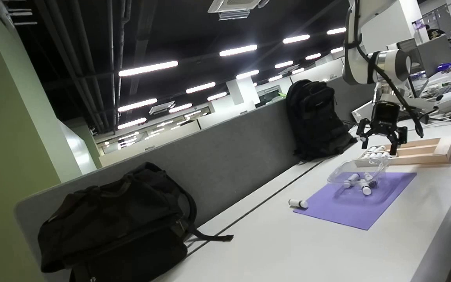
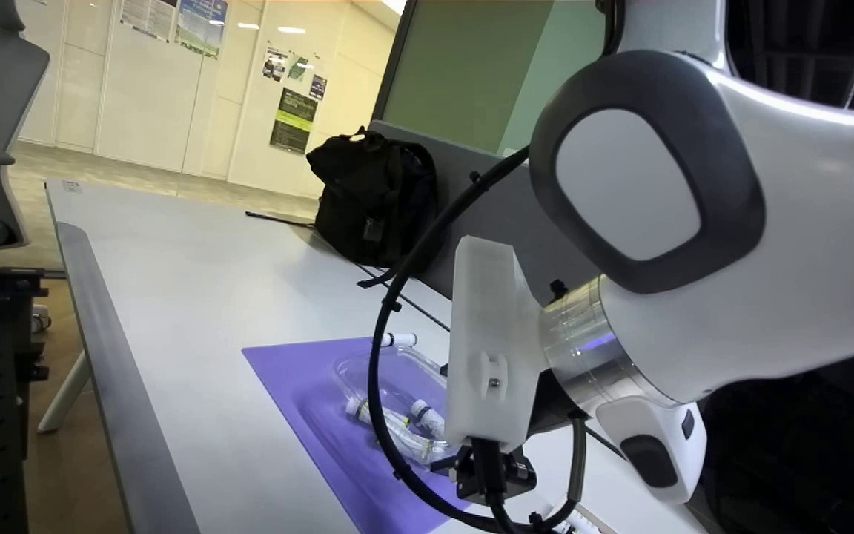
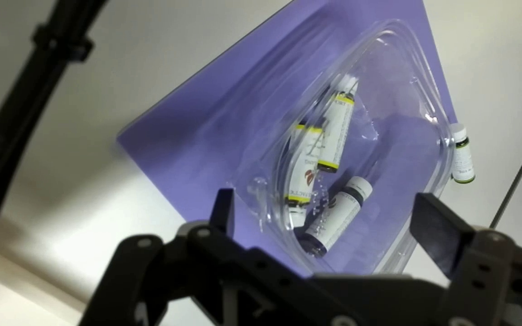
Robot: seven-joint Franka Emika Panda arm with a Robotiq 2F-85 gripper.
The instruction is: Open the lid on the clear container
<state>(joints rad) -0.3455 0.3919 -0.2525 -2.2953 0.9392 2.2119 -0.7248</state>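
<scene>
Hand (image 3: 326, 209) wide; cont (image 3: 428, 118): 3 btls (image 3: 335, 219)

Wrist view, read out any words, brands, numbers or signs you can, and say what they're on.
Nothing there reads for certain.
Three white-capped bottles in the clear container: print too blurred to quote; at least one bears a reddish leaf-like emblem.
Bottle outside it: print too small.

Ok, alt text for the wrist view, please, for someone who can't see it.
A clear plastic container on a purple mat holds three bottles with white labels; whether it is shut is hard to tell. The open gripper spans the bottom of the picture. A fourth bottle lies outside the container at right.
</scene>
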